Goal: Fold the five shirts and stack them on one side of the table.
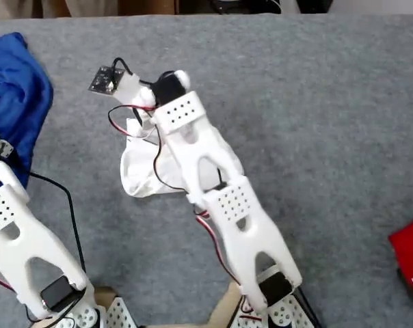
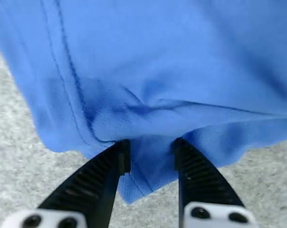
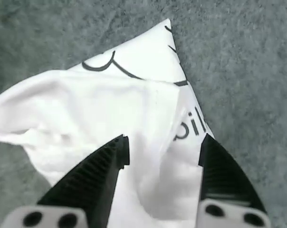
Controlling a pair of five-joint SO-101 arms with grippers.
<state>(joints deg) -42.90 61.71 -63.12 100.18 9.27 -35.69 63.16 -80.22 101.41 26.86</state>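
A blue shirt (image 1: 15,96) lies bunched at the table's far left edge. My left gripper (image 2: 150,147) is open at its hem, with a hanging fold of the blue shirt (image 2: 148,71) between the two black fingers (image 2: 112,164). A crumpled white shirt (image 1: 141,171) with black print lies left of the table's middle. My right arm (image 1: 213,178) stretches diagonally over it. My right gripper (image 3: 162,142) hangs open just above the white shirt (image 3: 110,109), one finger on either side of a fold near the printed corner.
A red cloth (image 1: 411,253) shows at the right edge of the grey felt table (image 1: 316,102). The left arm (image 1: 15,225) stands at the lower left, with black and red cables trailing between the two arms' bases.
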